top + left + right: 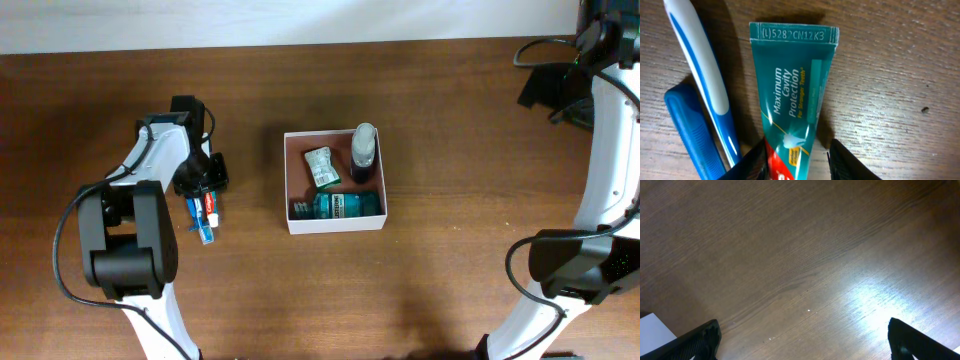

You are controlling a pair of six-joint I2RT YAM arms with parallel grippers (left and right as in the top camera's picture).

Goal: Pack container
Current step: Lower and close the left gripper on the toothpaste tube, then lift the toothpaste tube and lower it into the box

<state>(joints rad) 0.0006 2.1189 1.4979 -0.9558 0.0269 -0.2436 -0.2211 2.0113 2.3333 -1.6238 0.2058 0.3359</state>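
Note:
The container (336, 226) stands mid-table, a square white-walled box with a reddish inside. It holds a green-and-white packet (321, 166), a dark bottle with a grey cap (364, 152) and a teal bottle lying flat (346, 206). My left gripper (203, 187) is left of the container, low over a teal toothpaste tube (792, 85). Its fingers (797, 165) are open and straddle the tube's lower end, with a gap on the right side. A blue-and-white toothbrush (705, 85) lies just left of the tube. My right gripper (802, 340) is open wide and empty over bare wood at the far right (548, 95).
A second blue ribbed item (687, 135) lies left of the toothbrush. The toothpaste and brushes show together in the overhead view (205, 218). A white corner (652, 330) shows at the bottom left of the right wrist view. The table is dark wood.

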